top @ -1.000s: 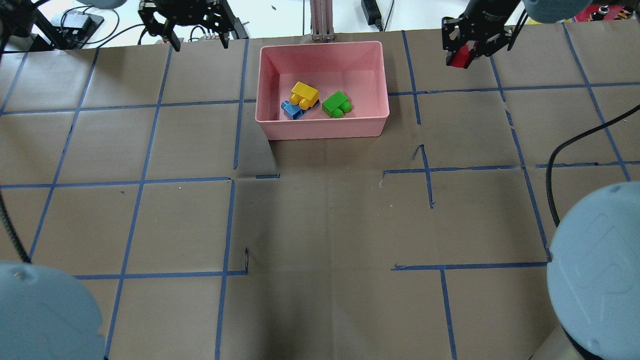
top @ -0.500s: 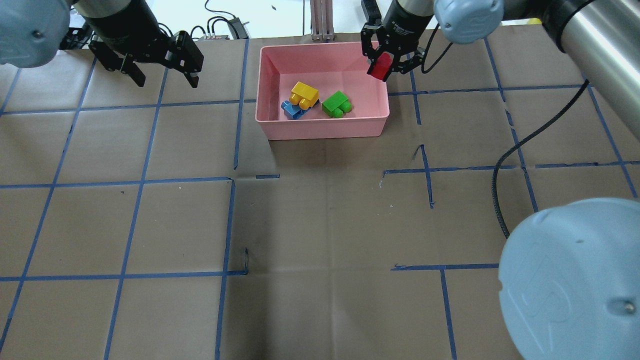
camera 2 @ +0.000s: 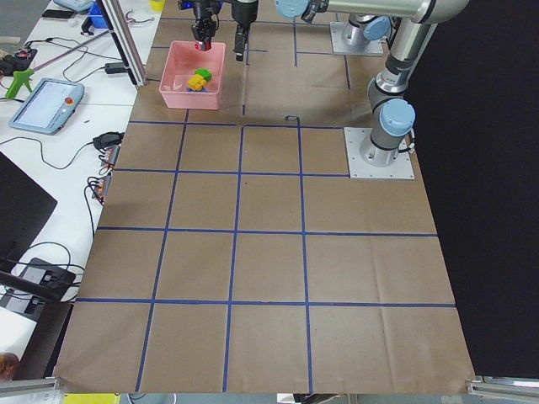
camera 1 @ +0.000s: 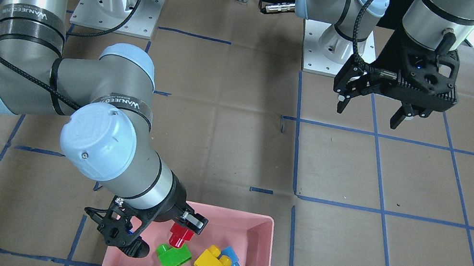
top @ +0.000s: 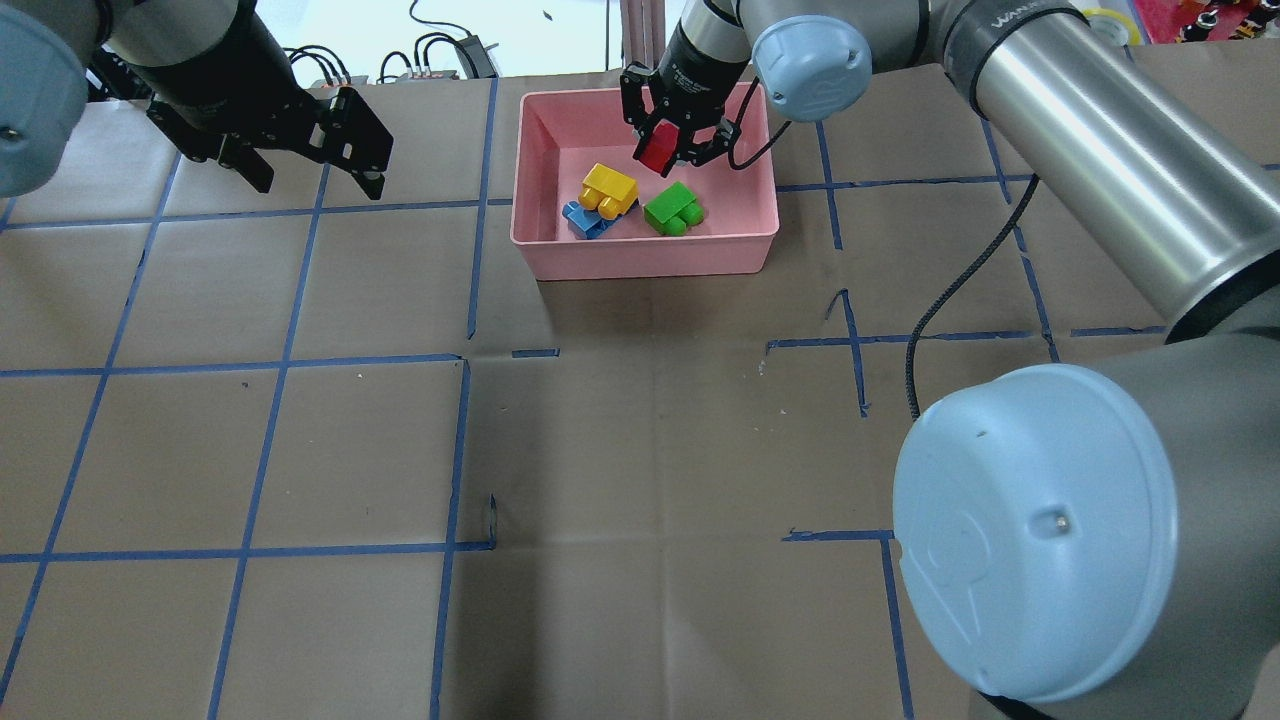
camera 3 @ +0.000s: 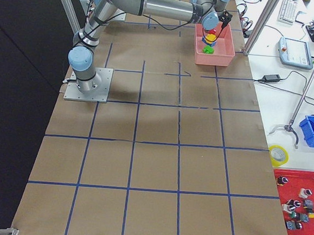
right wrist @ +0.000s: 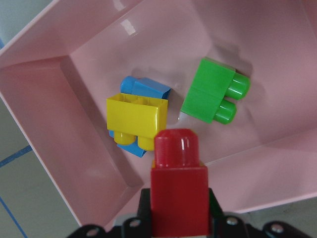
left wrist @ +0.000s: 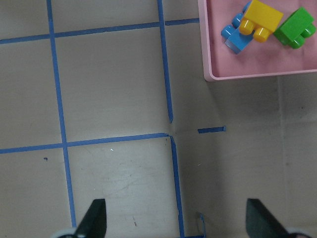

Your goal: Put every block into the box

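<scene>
My right gripper point(top: 664, 150) is shut on the tiny red block point(top: 657, 150) and holds it above the inside of the pink box point(top: 640, 252), near its far wall. The red block also shows in the right wrist view point(right wrist: 179, 193) and the front view point(camera 1: 178, 234). The yellow block point(top: 608, 190) lies partly on the blue block point(top: 578, 221) on the box floor. The green block point(top: 672, 208) lies to their right. My left gripper point(top: 318, 187) is open and empty over the paper, left of the box.
The table is covered with brown paper marked by a blue tape grid point(top: 460, 360). A metal post point(top: 643, 40) and cables stand behind the box's far edge. The box's low walls point(right wrist: 64, 124) surround the held block on all sides.
My right gripper has carried the red block leftward, from right of the box to over its interior. My left gripper has swung a little left and nearer.
</scene>
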Robot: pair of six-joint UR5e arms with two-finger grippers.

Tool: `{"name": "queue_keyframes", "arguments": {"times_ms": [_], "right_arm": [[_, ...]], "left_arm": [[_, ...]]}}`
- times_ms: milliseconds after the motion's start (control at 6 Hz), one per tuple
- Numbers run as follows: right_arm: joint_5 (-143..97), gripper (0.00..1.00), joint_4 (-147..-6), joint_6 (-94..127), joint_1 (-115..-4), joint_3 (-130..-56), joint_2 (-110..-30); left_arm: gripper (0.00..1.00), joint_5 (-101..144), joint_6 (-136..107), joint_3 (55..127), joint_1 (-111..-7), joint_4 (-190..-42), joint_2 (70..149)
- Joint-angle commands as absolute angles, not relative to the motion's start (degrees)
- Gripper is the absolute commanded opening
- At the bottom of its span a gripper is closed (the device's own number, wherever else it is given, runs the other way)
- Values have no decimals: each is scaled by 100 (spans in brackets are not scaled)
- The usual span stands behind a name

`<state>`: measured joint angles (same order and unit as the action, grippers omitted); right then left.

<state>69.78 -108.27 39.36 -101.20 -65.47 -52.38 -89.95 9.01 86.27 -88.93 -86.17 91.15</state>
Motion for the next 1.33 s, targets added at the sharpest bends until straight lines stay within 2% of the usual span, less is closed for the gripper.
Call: {"name": "queue_keyframes", "arguments": {"times_ms": [0, 500, 1167], "right_arm": [[7014, 100, -10802, 3894, -10151, -6574, -5203], [7345, 100, -10488, 3092, -10003, -6565, -5448], [8760, 100, -8092, 539, -9211, -6592, -7028]], "left_arm": [[100, -9009, 993, 8701, -8886, -8569, 9079], [100, -9009, 984, 8736, -8886, -8534, 9070], [100, -8991, 871, 8728, -8886, -8499, 9070]]}}
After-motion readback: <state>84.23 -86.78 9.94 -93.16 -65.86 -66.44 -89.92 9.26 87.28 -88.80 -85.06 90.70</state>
